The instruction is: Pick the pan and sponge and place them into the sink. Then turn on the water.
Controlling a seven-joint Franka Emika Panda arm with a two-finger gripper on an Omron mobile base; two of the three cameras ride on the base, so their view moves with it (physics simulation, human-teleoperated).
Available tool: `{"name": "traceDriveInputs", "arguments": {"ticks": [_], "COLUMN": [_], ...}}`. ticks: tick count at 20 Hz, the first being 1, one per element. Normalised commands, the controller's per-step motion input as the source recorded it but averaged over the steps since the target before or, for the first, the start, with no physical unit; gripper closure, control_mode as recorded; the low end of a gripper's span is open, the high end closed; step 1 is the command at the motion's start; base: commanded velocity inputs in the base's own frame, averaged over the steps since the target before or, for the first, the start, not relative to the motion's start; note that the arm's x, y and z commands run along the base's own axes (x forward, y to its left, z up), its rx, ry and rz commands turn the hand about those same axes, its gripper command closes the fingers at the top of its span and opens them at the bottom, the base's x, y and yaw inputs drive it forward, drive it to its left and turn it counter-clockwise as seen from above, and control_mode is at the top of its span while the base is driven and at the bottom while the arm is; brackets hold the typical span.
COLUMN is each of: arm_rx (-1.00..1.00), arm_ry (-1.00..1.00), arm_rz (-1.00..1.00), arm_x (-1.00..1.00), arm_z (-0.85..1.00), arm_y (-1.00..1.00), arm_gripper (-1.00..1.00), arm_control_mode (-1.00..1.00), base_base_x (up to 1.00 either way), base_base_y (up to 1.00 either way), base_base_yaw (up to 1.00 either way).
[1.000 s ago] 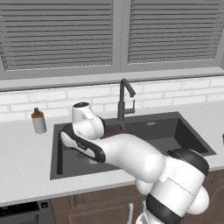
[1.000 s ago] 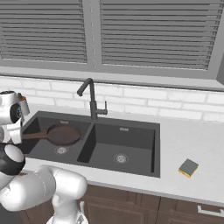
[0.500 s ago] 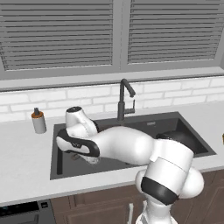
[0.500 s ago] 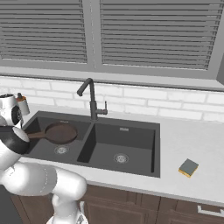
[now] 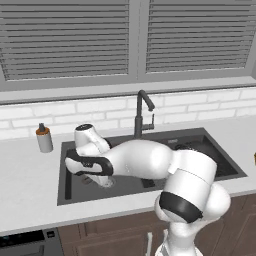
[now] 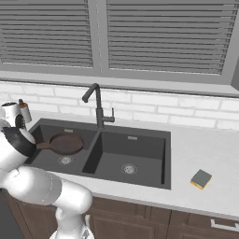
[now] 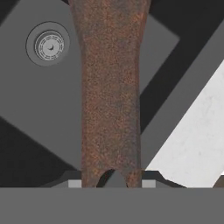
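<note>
The pan [image 6: 66, 144] hangs level and low inside the left basin of the sink [image 6: 133, 135], above that basin's drain. Its long brown handle [image 7: 111, 87] runs up the middle of the hand view, over the basin floor. My gripper [image 7: 112, 177] is shut on the handle's end, and the hand [image 5: 92, 167] reaches down into the left basin. The sponge [image 6: 201, 179] lies on the counter to the right of the sink, far from the gripper. The water is out of view; nothing shows under the faucet [image 6: 97, 105] spout.
A soap bottle [image 5: 44, 138] stands on the counter left of the sink. The white counter edge [image 7: 197, 144] runs close beside the handle in the hand view. The faucet [image 5: 142, 113] rises behind the divider between the basins. My arm arches over the sink.
The arm has folded lower and further left over the sink. The pan has sunk slightly in the left basin, still held by its handle.
</note>
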Motion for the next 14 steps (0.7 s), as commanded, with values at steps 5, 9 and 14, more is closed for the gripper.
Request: {"name": "traceDriveInputs", "arguments": {"ticks": [5,9,14], "arm_rx": [0.0,0.0,0.0], "arm_ry": [0.0,0.0,0.0], "arm_rz": [-0.01,0.0,0.0], "arm_x": [0.0,0.16,0.48], "arm_z": [-0.27,-0.29,-0.19], "arm_y": [-0.19,-0.22,-0.02], "arm_gripper": [1.0,1.0,1.0], "arm_control_mode": [-1.0,-1.0,-1.0], "base_base_x": [0.0,0.0,0.0], "base_base_y": [0.0,0.0,0.0], "base_base_yaw": [0.0,0.0,0.0]}}
